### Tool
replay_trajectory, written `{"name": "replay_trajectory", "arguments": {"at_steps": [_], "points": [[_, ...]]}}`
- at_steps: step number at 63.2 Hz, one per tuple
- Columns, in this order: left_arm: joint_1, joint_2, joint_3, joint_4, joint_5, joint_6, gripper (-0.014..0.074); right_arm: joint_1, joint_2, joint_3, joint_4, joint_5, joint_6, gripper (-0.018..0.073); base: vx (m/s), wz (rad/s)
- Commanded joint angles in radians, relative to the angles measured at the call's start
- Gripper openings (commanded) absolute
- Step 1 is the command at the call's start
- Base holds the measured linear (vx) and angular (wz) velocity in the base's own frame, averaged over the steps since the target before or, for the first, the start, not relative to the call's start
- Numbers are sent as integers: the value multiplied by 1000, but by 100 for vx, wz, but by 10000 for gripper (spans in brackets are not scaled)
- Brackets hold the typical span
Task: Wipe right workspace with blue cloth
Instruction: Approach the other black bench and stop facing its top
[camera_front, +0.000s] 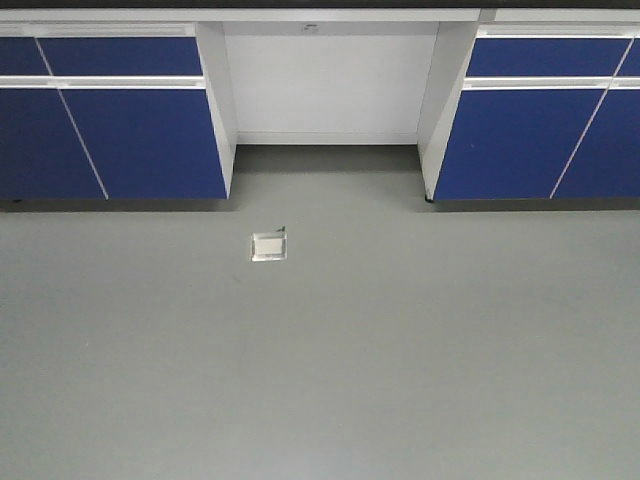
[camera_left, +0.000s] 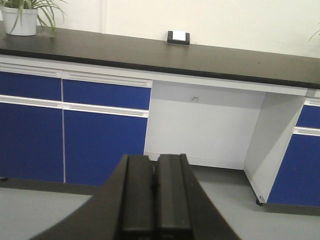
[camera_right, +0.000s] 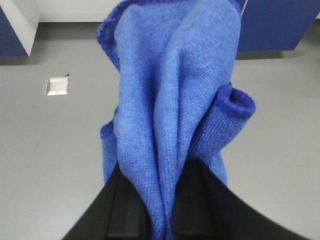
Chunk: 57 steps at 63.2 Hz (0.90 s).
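In the right wrist view my right gripper (camera_right: 162, 172) is shut on the blue cloth (camera_right: 172, 85), which bunches up out of the jaws and hangs over the grey floor. The left wrist view shows my left gripper (camera_left: 156, 162) shut with nothing in it, its two black fingers pressed together. Beyond it runs the right workspace (camera_left: 165, 55), a long matte black countertop with a small black box with a white face (camera_left: 178, 37) at its back edge. Neither gripper shows in the exterior view.
Blue cabinets (camera_front: 140, 140) with white trim flank a white knee recess (camera_front: 325, 85) under the counter. A metal floor socket (camera_front: 270, 246) sits in the grey floor, also seen as the floor socket (camera_right: 58, 86). A white potted plant (camera_left: 21, 19) stands at the counter's left end.
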Motion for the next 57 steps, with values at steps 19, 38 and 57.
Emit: {"name": "replay_trajectory", "arguments": {"at_steps": [19, 38, 57], "points": [[-4, -16, 31, -6, -82, -8, -6, 2, 4, -28, -7, -67, -6, -1, 35, -5], [-4, -16, 31, -6, -82, -8, -6, 2, 4, -28, -7, -67, -6, -1, 38, -3], [-4, -16, 31, -6, -82, -8, -6, 2, 4, -28, -7, -69, -6, -1, 38, -4]]}}
